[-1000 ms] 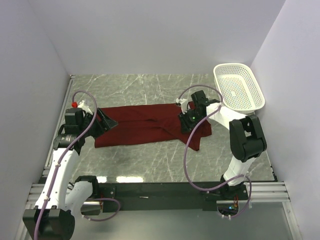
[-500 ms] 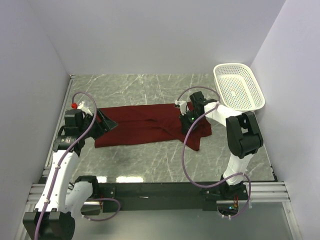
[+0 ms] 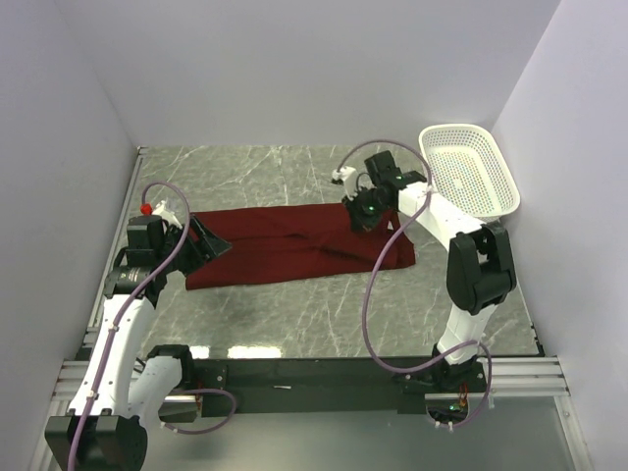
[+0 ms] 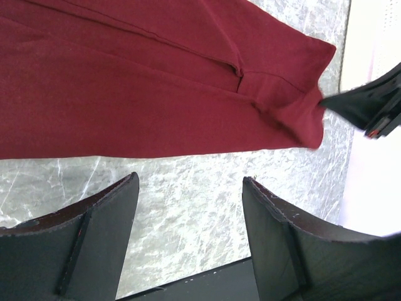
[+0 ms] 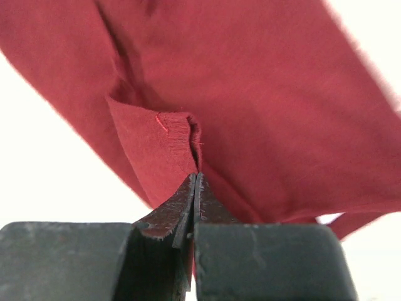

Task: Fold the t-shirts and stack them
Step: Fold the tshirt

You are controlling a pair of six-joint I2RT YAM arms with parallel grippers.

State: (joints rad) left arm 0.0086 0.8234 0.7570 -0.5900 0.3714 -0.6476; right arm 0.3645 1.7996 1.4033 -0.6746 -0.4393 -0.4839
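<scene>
Our right gripper (image 5: 195, 183) clamps a far-edge fold of the t-shirt (image 3: 275, 245). Our left gripper (image 4: 191, 183) gapes empty above the shirt's left end.

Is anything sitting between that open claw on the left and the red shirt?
Nothing visible does. The left gripper is open above the t-shirt, and only air lies between its fingers and the cloth.

The t-shirt (image 3: 275, 250) is plain dark red. The worktop (image 3: 294, 319) is grey marble with white veins. The basket (image 3: 473, 182) is white, patterned with small holes. The cables (image 3: 365, 299) are purple. The left end effector (image 4: 191, 182) and right end effector (image 5: 195, 179) are black.
</scene>
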